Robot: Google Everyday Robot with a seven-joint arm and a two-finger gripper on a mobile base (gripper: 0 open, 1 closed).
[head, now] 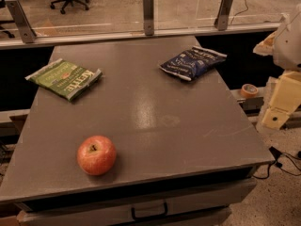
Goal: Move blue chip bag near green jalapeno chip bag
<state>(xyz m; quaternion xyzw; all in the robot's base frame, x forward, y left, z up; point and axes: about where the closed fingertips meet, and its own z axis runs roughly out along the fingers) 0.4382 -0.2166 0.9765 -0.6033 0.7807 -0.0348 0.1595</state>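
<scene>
The blue chip bag [193, 62] lies crinkled at the far right of the grey table [155, 121], close to its right edge. The green jalapeno chip bag [64, 78] lies flat at the far left, white "Kettle" lettering facing up. The two bags are well apart, with about a third of the table's width between them. My arm and gripper [280, 106] show as pale white and yellowish parts at the right edge of the view. The gripper is off the table, to the right of and nearer than the blue bag, and touches nothing.
A red apple [96, 155] sits near the table's front left. A glass barrier with metal posts [148, 13] runs behind the table. A roll of tape [249, 89] lies on a ledge to the right. Cables [282, 164] lie on the floor at right.
</scene>
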